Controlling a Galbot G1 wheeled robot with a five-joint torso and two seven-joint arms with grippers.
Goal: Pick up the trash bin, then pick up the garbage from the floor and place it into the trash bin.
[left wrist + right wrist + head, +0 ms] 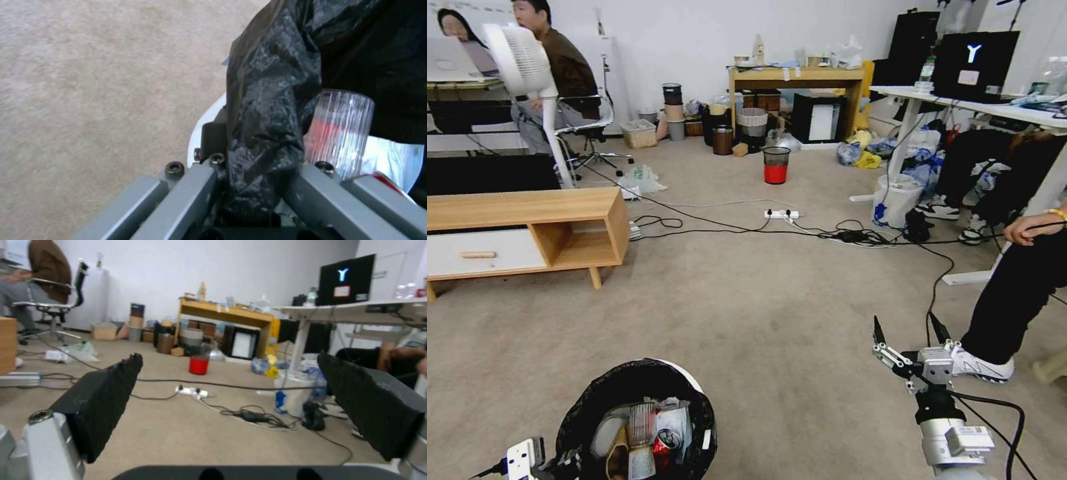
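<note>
The left gripper (253, 186) sits low at the near rim of the trash bin (627, 380), its grey fingers (195, 186) clamped on the bin's bag-covered edge, one finger outside the wall and one inside. The right gripper (912, 333) is raised well to the right of the bin, pointing forward, its black pads (106, 396) spread wide with nothing between them.

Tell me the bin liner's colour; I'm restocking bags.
Black, crinkled plastic liner; the left wrist view shows it best.
</note>
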